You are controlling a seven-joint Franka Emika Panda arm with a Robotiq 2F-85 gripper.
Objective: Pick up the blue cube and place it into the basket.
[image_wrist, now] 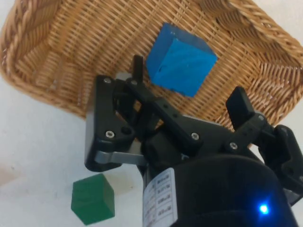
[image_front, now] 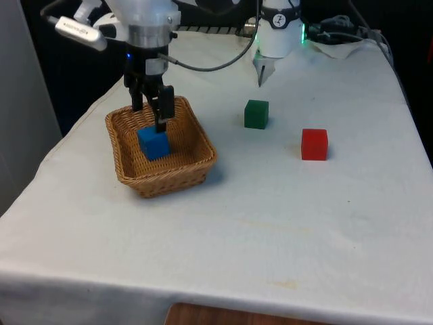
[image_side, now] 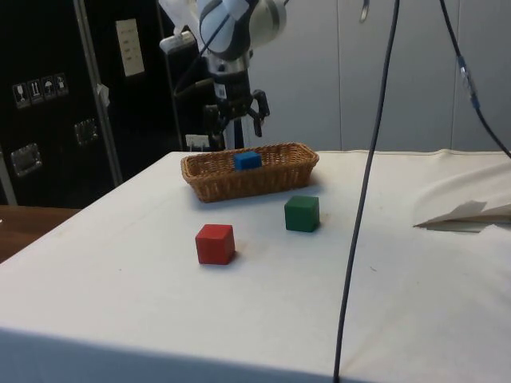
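We start with the table (image_front: pixel 284 223), under its white cloth, then the basket (image_front: pixel 128 172), which sits directly beneath the fingers. The gripper (image_front: pixel 153 112) hangs above the basket's interior, its fingers spread apart and holding nothing; in the wrist view the two fingertips (image_wrist: pixel 138 66) stand well clear of each other with open weave between them.

The blue cube (image_front: pixel 153 143) lies on the basket floor, just below the fingers and free of both of them (in the wrist view (image_wrist: pixel 181 59) it sits ahead of the gap, turned nearly square to the finger line). The side view agrees: the cube (image_side: pixel 247 159) rests inside the rim with the gripper (image_side: pixel 238 116) above it.

So we judge the placing done, and the relation that matters for the coming move is vertical: cube below, fingers above, nothing between. A straight lift should clear the rim without disturbing it.

Off to the side of the fingers, outside the basket, stand the green cube (image_front: pixel 256 114) and, farther still, the red cube (image_front: pixel 314 144).
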